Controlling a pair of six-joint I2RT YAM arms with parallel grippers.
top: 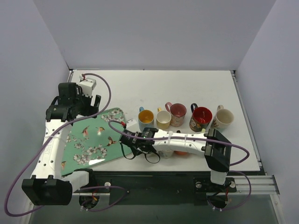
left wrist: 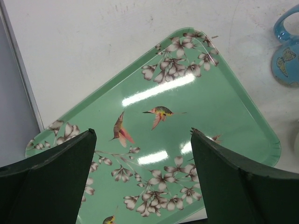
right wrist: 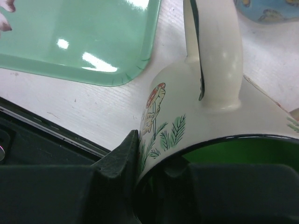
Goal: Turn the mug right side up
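Observation:
The mug [right wrist: 196,98] is white with a mushroom picture, a black rim and a green inside. My right gripper [right wrist: 152,154] is shut on its rim, one finger [right wrist: 124,154] outside the wall and the other inside. The mug's mouth faces the wrist camera and its handle [right wrist: 215,51] points away. In the top view the mug [top: 132,125] is hidden under my right gripper [top: 140,140], by the tray's right edge. My left gripper [left wrist: 142,133] is open and empty above the tray; it is at the left in the top view [top: 70,105].
A green flowered tray [top: 93,140] lies at the front left. A row of upright mugs stands mid-table: blue [top: 145,117], cream [top: 163,120], pink [top: 178,114], red [top: 201,117], off-white [top: 223,118]. A white mug [top: 166,153] and an orange thing [top: 182,152] lie under my right arm.

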